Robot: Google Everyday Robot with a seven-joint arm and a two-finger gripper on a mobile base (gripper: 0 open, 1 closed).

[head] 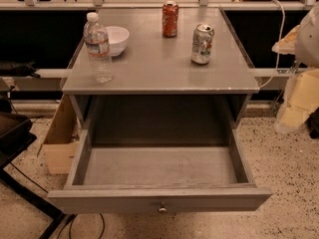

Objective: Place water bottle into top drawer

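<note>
The water bottle (98,49) is clear ribbed plastic with a white cap and a white-and-red label. It stands upright on the left side of the grey cabinet top (159,68), near the front edge. The top drawer (159,199) is pulled fully open below it, and nothing lies on its grey floor. A small round knob (162,208) sits at the centre of its front panel. My open right gripper is in view at the right edge. A white rounded part (310,34) at the right edge belongs to my arm.
A white bowl (116,39) sits just behind the bottle. A red soda can (170,19) stands at the back centre, a silver soda can (202,44) to the right. A cardboard box (59,141) stands on the floor to the left.
</note>
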